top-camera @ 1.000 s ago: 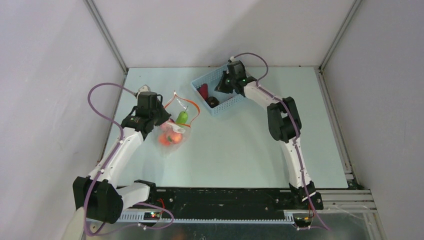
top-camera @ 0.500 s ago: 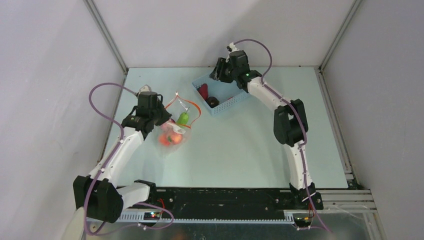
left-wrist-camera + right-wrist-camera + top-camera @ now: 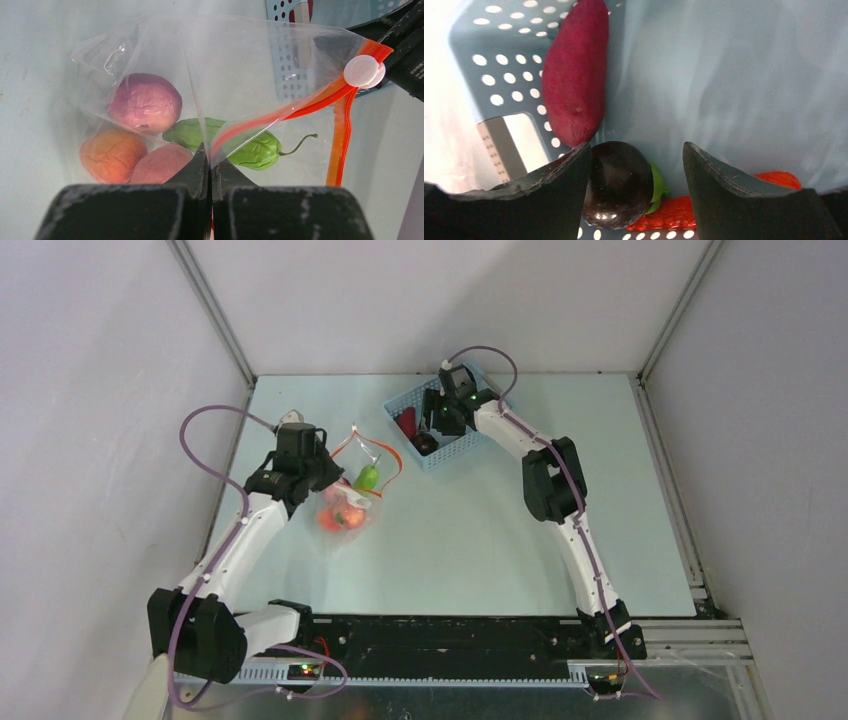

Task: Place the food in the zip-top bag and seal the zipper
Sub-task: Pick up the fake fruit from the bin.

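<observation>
Entry, bagging station, one moment
- Found the left claw (image 3: 209, 167) with its fingers pressed together, clamped on the near lip of the clear bag (image 3: 235, 65), right on the orange zipper strip (image 3: 300, 106)
- Noted the bag's mouth parted, with one run of the strip leading to the claw and the other dropping away at the right. Logged a white slider (image 3: 362, 70) at the far end where the two runs met
- Counted four pieces of food inside the bag, bunched together low down: a purple ball (image 3: 145, 102), an orange ball (image 3: 112, 155), a peach ball (image 3: 160, 164) and a green pepper (image 3: 250, 147) with a thin stalk
- Placed the bag on the left half of the pale table (image 3: 480, 540), near a light-blue basket (image 3: 462, 440) with holes that sat toward the far edge
- Found the right claw (image 3: 635, 150) lowered into that basket, fingers spread apart with nothing clamped between them, poised over a dark aubergine (image 3: 616, 185) with a green cap. Could not tell whether either finger touched it
- Logged a dark red root (image 3: 576, 70) lying along the basket wall, its tip just beside the aubergine
- Logged a red-orange ridged piece (image 3: 774, 180) close beside the aubergine, partly hidden behind a finger
</observation>
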Robot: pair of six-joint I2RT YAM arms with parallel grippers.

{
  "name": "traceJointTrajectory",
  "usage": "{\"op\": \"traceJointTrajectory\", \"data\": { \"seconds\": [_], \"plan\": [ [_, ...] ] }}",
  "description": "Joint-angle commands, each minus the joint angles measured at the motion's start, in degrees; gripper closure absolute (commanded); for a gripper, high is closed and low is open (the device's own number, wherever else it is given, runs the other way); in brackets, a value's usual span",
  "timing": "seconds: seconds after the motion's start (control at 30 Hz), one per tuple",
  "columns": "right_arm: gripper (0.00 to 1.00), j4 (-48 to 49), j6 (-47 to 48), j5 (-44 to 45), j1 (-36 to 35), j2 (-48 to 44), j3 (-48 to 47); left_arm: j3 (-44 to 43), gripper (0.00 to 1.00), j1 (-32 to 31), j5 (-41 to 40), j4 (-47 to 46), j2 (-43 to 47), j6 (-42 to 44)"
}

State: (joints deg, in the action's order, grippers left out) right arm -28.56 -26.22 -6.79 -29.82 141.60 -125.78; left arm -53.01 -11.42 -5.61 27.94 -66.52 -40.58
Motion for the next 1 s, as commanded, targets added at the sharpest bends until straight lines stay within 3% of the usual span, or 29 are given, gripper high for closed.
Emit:
{"op": "traceJointTrajectory", "data": {
  "seconds": [0.0, 0.4, 0.63, 0.97],
  "plan": [
    [0.28, -5.1, 1.4, 1.7, -0.8, 1.4, -4.1, -0.4, 1.00, 0.5, 0.5, -1.1, -0.3, 0.1],
    [0.26, -11.3, 3.2, 0.3, -1.7, 5.1, -7.9, -0.2, 1.00, 0.5, 0.4, -1.0, 0.3, 0.0],
    [0.27, -15.7, 12.2, -0.3, -2.3, 3.0, -6.3, 0.0, 1.00, 0.5, 0.8, -1.0, 0.6, -0.1],
    [0.34, -16.8, 14.7, -1.4, -3.3, 1.4, -3.0, 0.0, 1.00, 0.5, 2.6, -1.8, -0.2, -0.4]
  ]
}}
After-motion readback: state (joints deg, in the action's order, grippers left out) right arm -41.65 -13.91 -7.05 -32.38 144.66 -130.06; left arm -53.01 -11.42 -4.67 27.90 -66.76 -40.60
